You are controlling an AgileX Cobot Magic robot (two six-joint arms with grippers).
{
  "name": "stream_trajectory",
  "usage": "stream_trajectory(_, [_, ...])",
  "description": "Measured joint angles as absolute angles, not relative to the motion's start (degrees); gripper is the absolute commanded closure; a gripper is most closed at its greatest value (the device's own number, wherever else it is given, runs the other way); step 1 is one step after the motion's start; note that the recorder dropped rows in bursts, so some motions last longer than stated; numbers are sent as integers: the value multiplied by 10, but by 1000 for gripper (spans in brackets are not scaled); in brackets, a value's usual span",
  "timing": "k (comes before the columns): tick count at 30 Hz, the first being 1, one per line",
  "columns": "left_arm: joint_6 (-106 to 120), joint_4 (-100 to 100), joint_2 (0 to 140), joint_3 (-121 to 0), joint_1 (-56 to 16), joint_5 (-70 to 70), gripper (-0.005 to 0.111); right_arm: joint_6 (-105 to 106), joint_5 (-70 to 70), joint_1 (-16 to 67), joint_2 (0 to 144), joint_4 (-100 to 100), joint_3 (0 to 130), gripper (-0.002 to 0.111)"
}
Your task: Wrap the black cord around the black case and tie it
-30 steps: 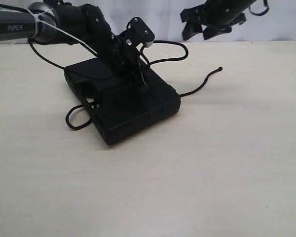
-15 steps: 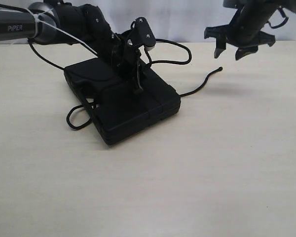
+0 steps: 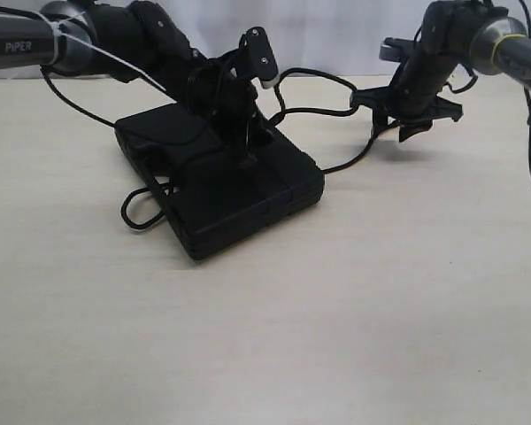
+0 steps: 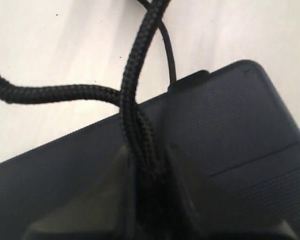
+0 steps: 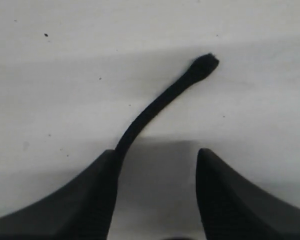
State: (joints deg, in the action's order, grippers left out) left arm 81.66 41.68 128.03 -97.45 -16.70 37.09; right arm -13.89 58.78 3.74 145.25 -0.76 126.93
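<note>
Black cord (image 4: 132,95): soft, floppy. Left gripper (image 4: 149,160) jaws pinch it over black case (image 3: 221,199). Right gripper (image 5: 155,155) jaws apart; best grab near knobbed tip (image 5: 204,64).

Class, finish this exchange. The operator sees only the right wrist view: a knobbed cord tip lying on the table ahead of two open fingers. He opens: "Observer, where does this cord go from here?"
Observer: The black cord runs back across the table to the black case, which lies flat.
Operator: Is the other arm on it?
Observer: Yes. The left gripper is shut on the cord, over the case.
Operator: Any slack elsewhere?
Observer: A loop lies on the table, on the side of the case away from your right gripper.
</note>
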Motion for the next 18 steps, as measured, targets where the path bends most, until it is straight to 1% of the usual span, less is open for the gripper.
stream_trajectory(4, [831,434,1278,-958,-167,354,107,-141,553,41,1467,-19,1271,62])
stream_trajectory(9, [895,508,1265,-885,-167,263,107,-141,520,42,1473,-24,1272,62])
stream_trajectory(18, [932,570,1244,-855,-167,255,107,-140,520,46,1478,-54,1287,62])
